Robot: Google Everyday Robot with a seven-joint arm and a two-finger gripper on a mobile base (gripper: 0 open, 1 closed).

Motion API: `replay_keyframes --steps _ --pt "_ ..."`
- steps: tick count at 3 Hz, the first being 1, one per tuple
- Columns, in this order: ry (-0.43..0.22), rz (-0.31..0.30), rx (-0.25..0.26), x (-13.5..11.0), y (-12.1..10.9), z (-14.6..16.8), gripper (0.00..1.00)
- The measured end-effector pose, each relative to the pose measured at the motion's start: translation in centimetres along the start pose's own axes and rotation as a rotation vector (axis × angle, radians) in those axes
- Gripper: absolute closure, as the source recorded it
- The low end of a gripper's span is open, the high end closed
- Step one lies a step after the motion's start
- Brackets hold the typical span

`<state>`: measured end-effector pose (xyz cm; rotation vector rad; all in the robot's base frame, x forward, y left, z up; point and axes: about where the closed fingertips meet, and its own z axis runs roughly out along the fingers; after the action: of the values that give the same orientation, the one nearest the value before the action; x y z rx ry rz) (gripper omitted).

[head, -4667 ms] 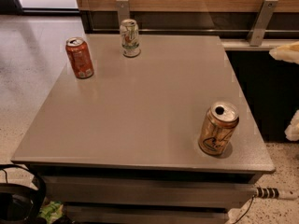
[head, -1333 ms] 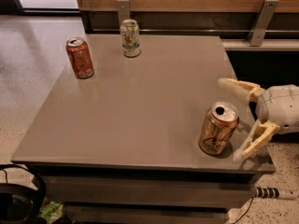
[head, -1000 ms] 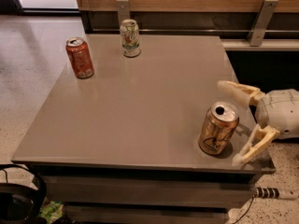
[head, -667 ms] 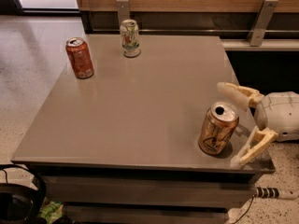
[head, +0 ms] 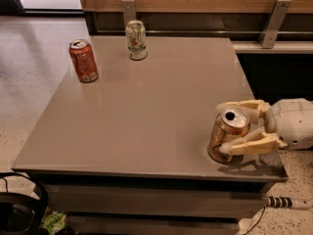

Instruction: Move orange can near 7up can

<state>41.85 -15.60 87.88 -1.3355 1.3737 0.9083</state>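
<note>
The orange can [head: 233, 119] stands near the table's front right corner, upright. My gripper [head: 222, 127] reaches in from the right, with one pale finger [head: 244, 105] at the can's far side and the other [head: 249, 144] at its near side, closing on it. The 7up can [head: 136, 39] stands upright at the table's back edge, left of centre, far from the orange can.
A red-orange can [head: 83, 60] stands near the grey table's [head: 146, 111] back left corner. A wooden wall with metal brackets [head: 129, 11] runs behind the table. A black cable [head: 19, 199] and a floor object lie at the bottom left.
My gripper came in from the right since the oldest frame. Its fingers have moved forward and are closing from a wide spread onto the orange can, which still stands upright.
</note>
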Motion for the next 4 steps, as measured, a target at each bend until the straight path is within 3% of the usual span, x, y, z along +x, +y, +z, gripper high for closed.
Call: replay_keyframes --steps 1,2,3,4 --pt "0.000 -0.002 -0.004 -0.1 0.0 0.2 0.62" --pt "0.000 -0.005 -0.009 -0.3 0.0 0.5 0.93" --pt "0.000 -0.006 -0.011 -0.3 0.1 0.6 1.00" --pt "0.013 0.014 -0.014 -1.5 -1.8 0.8 1.00"
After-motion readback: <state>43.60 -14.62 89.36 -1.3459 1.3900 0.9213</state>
